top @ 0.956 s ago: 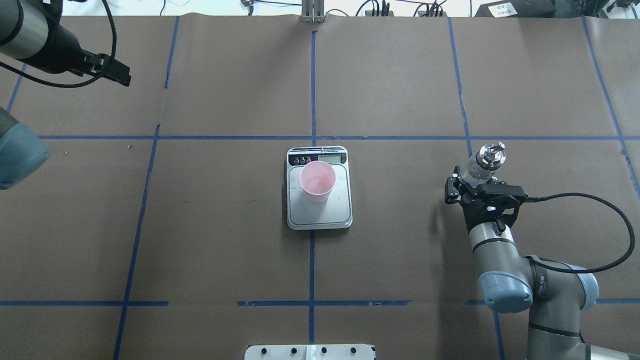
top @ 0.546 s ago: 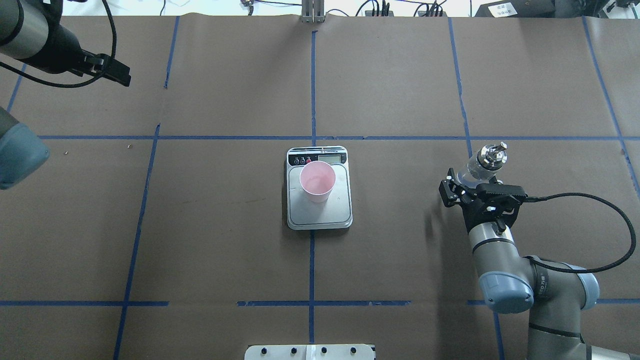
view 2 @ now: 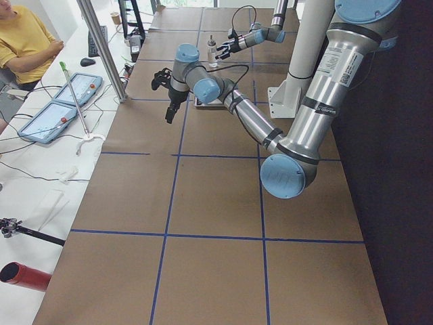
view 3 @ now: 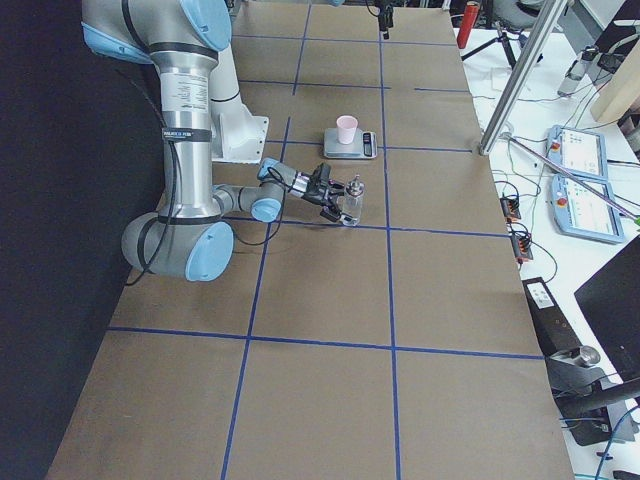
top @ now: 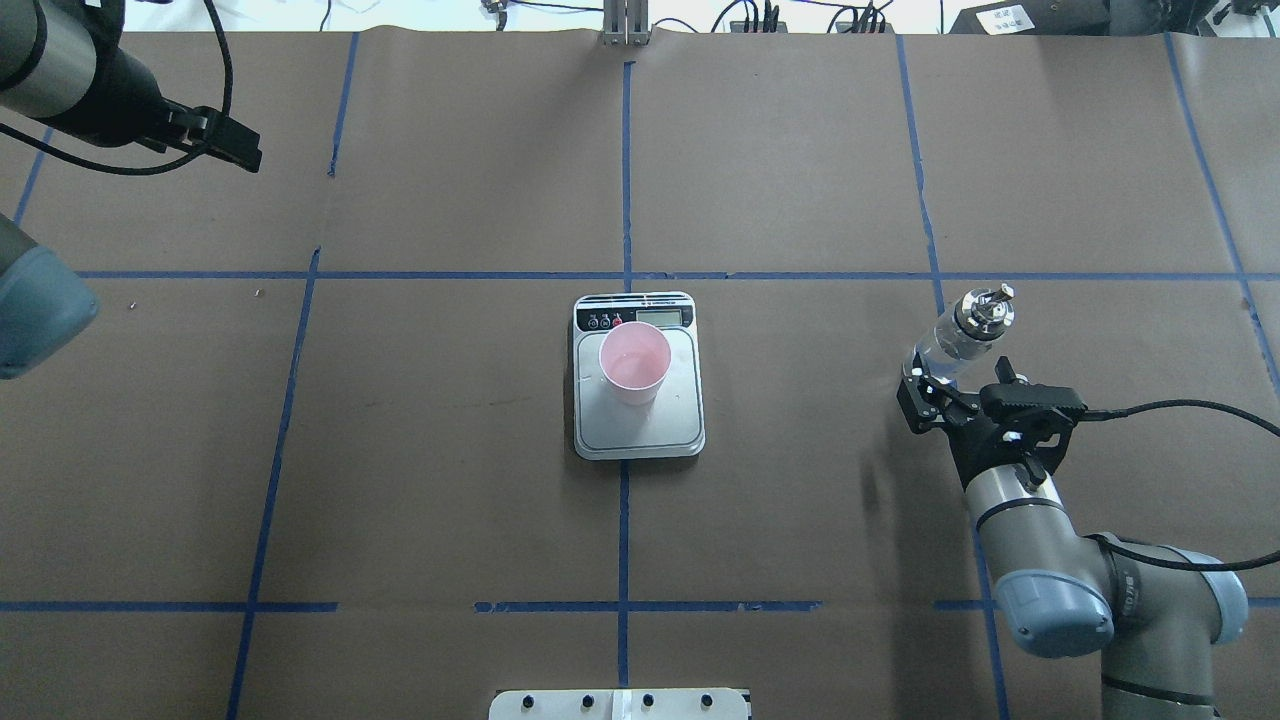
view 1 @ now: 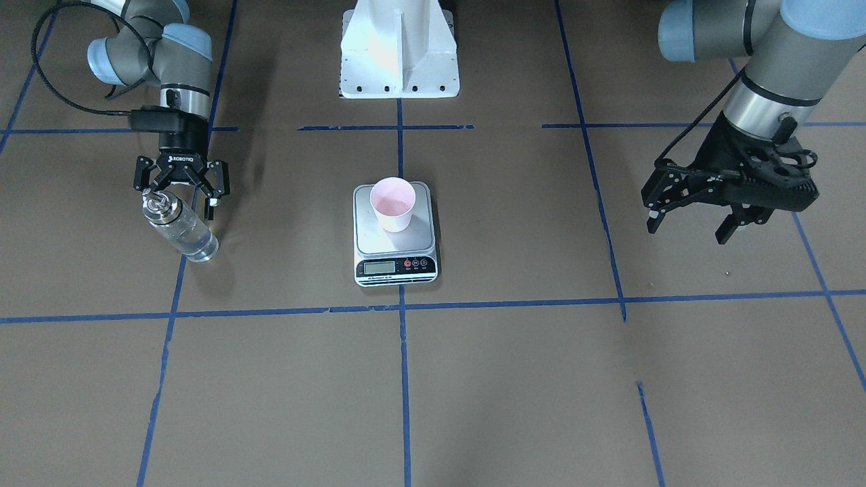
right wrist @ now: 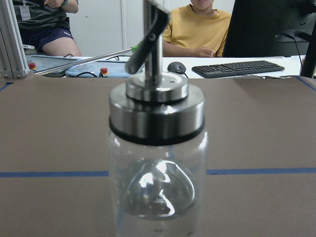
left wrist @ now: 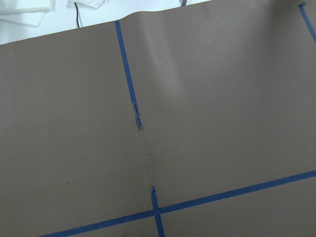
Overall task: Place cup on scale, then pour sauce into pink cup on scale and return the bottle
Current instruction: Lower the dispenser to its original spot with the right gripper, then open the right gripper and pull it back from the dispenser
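The pink cup (top: 635,362) stands upright on the scale (top: 640,432) at the table's middle; both also show in the front view, cup (view 1: 392,203) and scale (view 1: 396,269). The clear bottle (top: 958,335) with the silver pourer cap stands upright on the table at the right, clear sauce inside. My right gripper (top: 945,388) is open just behind the bottle on the robot's side, not holding it. The right wrist view shows the bottle (right wrist: 157,148) close in front, with no fingers in frame. My left gripper (view 1: 690,222) is open and empty, raised far off at the left.
Blue tape lines divide the brown table cover. The white robot base plate (view 1: 399,54) sits at the near edge behind the scale. Operators (right wrist: 197,24), tablets (view 2: 67,101) and a keyboard (right wrist: 232,69) lie beyond the far edge.
My right gripper opened off the bottle and drew back toward the robot. The bottle stays standing in place. Left arm, cup and scale have not moved.
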Available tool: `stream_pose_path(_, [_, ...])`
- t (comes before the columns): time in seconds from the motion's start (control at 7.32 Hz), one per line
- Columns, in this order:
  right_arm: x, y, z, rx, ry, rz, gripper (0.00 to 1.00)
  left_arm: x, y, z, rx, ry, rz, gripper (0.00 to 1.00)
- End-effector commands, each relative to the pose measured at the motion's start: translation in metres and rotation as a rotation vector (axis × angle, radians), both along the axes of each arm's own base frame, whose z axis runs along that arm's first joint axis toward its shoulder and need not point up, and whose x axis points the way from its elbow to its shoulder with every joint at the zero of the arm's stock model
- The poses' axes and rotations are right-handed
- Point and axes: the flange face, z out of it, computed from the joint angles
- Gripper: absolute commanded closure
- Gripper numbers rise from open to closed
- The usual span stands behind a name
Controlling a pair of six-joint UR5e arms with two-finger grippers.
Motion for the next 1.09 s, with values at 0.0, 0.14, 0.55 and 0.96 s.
stream_pose_path(0.0, [0.002, 0.017, 0.000, -0.001, 0.001, -0.037, 0.00, -0.002, 0.002, -0.001, 0.002, 0.002, -0.002, 0.01])
stream_pose_path(0.14, [0.020, 0.027, 0.024, -0.009, 0.030, -0.057, 0.00, -0.002, 0.003, -0.001, 0.002, 0.002, -0.002, 0.01])
stream_pose_path(0.55, [0.097, 0.043, 0.077, -0.039, 0.001, -0.175, 0.00, -0.001, 0.003, 0.003, -0.004, -0.002, 0.001, 0.01])
stream_pose_path(0.96, [0.200, -0.034, 0.103, -0.188, 0.069, -0.377, 0.00, -0.001, 0.001, 0.011, -0.010, -0.013, 0.010, 0.01])
